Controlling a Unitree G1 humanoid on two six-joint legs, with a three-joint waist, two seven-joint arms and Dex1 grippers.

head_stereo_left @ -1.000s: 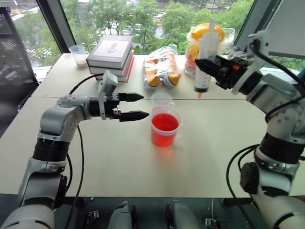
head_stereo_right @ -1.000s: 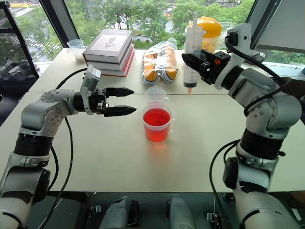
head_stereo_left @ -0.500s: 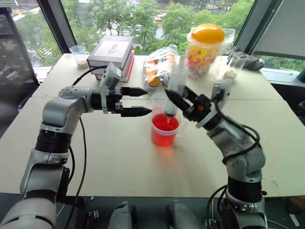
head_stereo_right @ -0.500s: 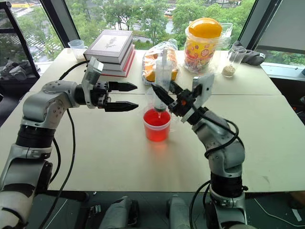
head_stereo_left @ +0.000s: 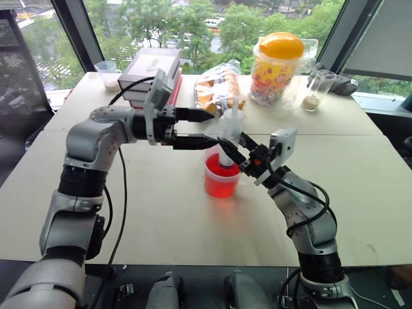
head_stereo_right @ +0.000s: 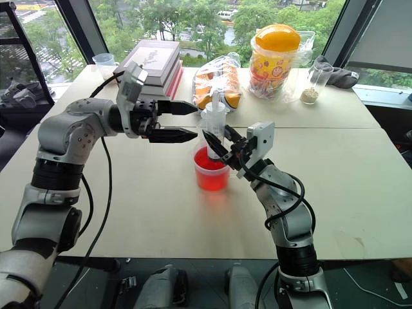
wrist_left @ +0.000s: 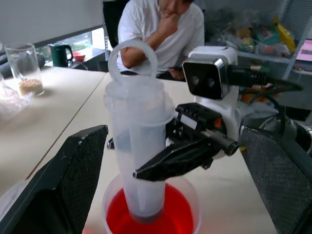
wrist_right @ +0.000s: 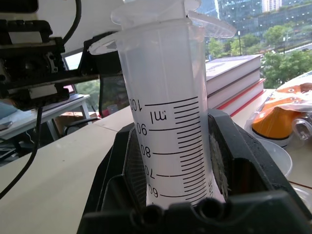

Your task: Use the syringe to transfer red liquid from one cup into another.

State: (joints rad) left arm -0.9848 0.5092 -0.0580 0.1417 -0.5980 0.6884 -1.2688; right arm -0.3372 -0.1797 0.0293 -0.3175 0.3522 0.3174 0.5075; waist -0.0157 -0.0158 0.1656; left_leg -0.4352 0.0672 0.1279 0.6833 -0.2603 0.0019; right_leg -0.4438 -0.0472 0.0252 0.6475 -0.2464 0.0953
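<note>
Two grips needed: my right gripper [head_stereo_right: 215,145] clamps the slick, rigid syringe [head_stereo_right: 214,132] barrel; my left gripper [head_stereo_right: 185,122], spread wide and empty, should pinch the plunger ring.

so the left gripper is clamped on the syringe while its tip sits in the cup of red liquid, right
Not quite: the right gripper is clamped on the syringe; the left gripper stands open beside it, as the left wrist view shows. The tip does sit in the cup of red liquid.

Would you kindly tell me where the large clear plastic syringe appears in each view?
Left eye: the large clear plastic syringe stands centre, tip in the red cup.
Right eye: centre.
Left wrist: centre-left, over red liquid.
Right wrist: upright, centre.
Shared landmark: the book stack.
</note>
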